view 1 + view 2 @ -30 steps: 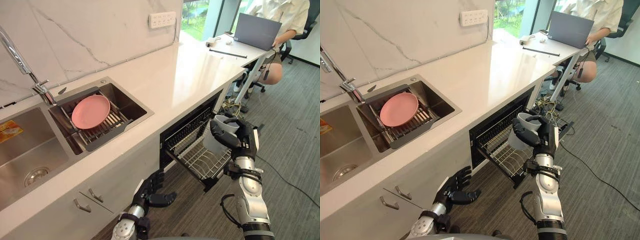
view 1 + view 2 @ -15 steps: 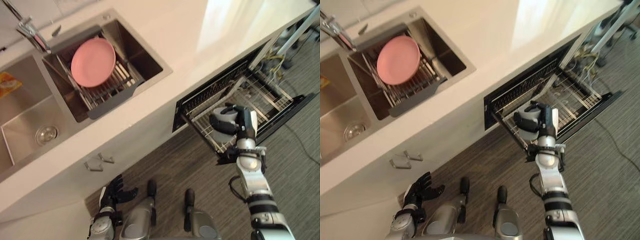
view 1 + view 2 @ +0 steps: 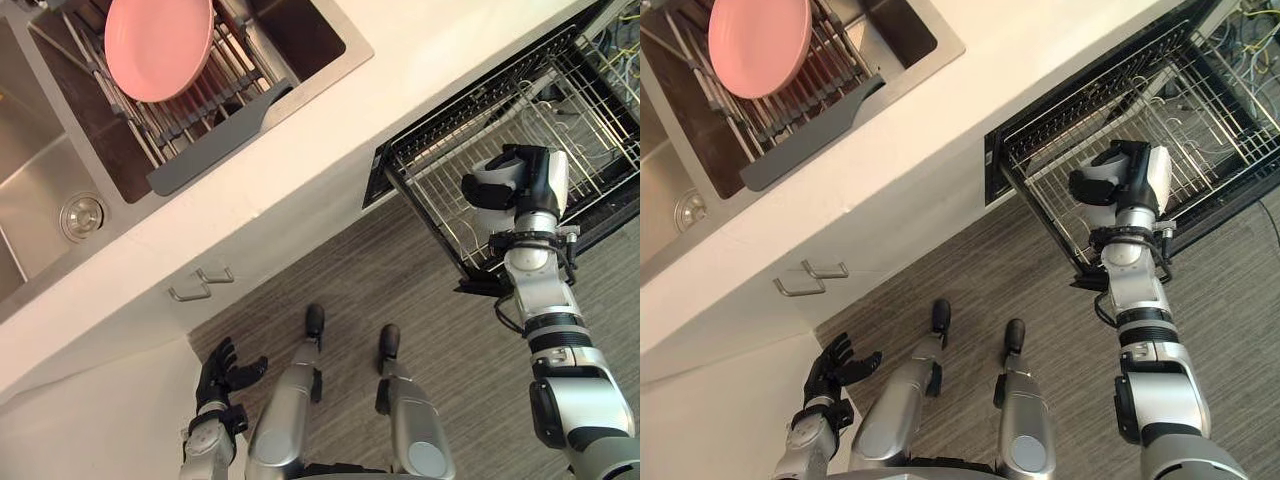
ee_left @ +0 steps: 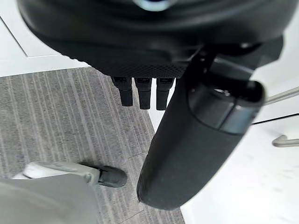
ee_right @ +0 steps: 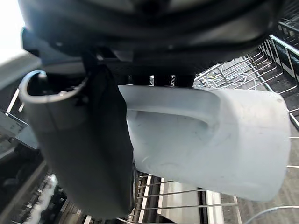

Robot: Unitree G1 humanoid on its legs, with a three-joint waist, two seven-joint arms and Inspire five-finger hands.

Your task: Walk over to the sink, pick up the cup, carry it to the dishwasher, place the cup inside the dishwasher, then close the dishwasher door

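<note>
A pale grey cup (image 5: 205,140) is held in my right hand (image 3: 528,185), whose fingers and thumb curl round it. Hand and cup (image 3: 487,195) hang over the front part of the pulled-out wire rack (image 3: 480,130) of the open dishwasher (image 3: 1025,150). In the right wrist view the rack wires (image 5: 224,74) show just past the cup. My left hand (image 3: 222,372) hangs low by the white cabinet front, fingers spread and holding nothing.
A pink plate (image 3: 158,40) stands in a drain rack in the sink (image 3: 200,110) set into the white counter (image 3: 400,60). Cabinet handles (image 3: 200,283) stick out below. The lowered dishwasher door (image 3: 1230,205) lies under the rack. Grey striped floor (image 3: 420,290) stretches before it.
The camera has tilted further down, so the whole scene has shifted up. My right hand with the cup now sits further in over the rack. The left hand stays low.
</note>
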